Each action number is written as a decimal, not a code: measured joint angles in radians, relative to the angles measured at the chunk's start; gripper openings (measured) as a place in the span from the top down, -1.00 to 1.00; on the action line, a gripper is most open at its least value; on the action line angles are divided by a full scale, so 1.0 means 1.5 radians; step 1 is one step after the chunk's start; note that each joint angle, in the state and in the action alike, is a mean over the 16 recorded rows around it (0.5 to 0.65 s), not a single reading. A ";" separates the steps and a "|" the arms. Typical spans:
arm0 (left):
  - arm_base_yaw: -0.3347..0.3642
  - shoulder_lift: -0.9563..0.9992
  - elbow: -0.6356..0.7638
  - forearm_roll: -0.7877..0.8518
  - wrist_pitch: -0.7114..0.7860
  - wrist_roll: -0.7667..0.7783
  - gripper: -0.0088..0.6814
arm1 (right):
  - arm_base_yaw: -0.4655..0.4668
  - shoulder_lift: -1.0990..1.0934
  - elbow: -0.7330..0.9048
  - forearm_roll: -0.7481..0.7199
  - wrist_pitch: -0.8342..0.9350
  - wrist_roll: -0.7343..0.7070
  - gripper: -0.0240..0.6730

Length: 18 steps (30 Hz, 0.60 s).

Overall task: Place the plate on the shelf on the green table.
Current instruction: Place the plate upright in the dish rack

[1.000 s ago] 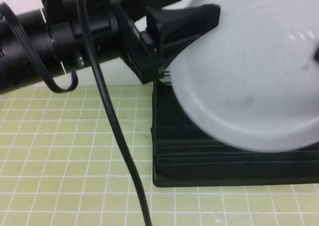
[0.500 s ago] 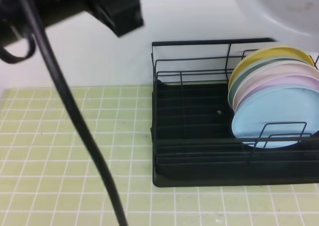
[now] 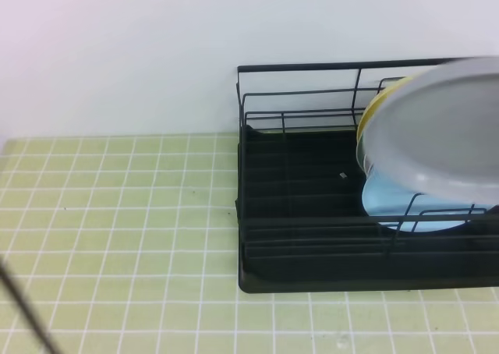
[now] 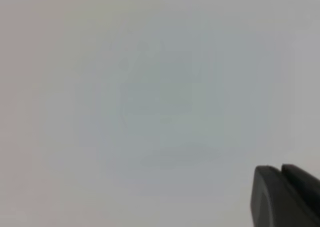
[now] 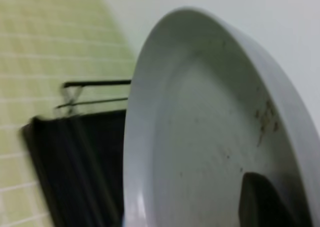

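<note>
Pale grey and tilted, the plate hangs at the right edge of the high view, over the right end of the shelf, in front of the plates racked there. We see a yellow rim behind it and a light blue plate below it, standing on edge in the black wire rack. The shelf sits on the green table, against a white wall.

From the right wrist view the plate takes up the middle and right of the frame; one dark finger of the right gripper lies against its inner face, so we take it as pinching the plate's rim.

The left gripper shows only as dark fingertips pressed together against the blank wall, holding nothing.

We can read no writing, brand or label anywhere.
</note>
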 joint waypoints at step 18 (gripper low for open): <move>0.000 -0.268 0.244 -0.085 -0.330 0.075 0.98 | 0.000 0.197 -0.225 -0.293 0.241 0.048 0.63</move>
